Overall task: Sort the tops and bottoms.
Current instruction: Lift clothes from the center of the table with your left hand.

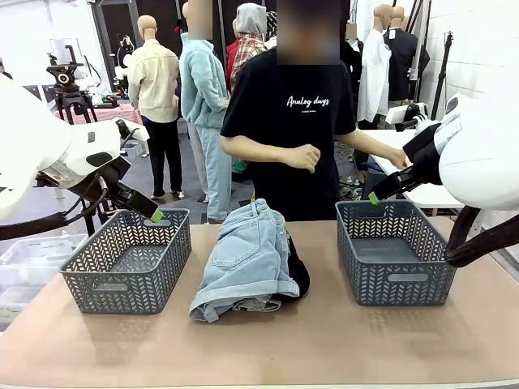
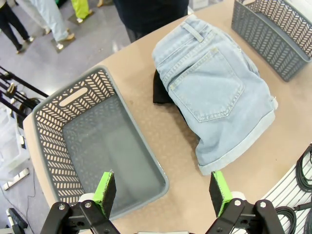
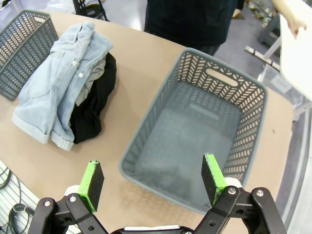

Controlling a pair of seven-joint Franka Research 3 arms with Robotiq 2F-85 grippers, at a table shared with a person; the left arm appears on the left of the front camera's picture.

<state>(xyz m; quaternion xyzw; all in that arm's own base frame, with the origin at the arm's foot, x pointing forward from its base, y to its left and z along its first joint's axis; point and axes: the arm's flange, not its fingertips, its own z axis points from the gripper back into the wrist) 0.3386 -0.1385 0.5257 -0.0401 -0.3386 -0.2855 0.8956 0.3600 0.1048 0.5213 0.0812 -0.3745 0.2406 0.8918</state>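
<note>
Two baskets, left basket (image 1: 113, 284), right basket (image 1: 397, 279), one denim shorts (image 1: 243, 259) atop one black garment (image 1: 298, 271), left pincer (image 2: 162, 190) and right pincer (image 3: 152, 179) both apart

One desk (image 1: 324, 340) carries two baskets: the left basket (image 1: 101, 271) and the right basket (image 1: 397, 279). One pile holds one denim shorts (image 1: 243, 259), one black garment (image 1: 298, 271) and perhaps one grey garment (image 3: 95, 73). Two pincers: left pincer (image 2: 163, 192), right pincer (image 3: 152, 183). One person (image 1: 284, 121).

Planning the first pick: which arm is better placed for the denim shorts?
Probably left: the open left gripper hangs lower and nearer the denim shorts, which lie close to the left basket; the right gripper is farther.
</note>
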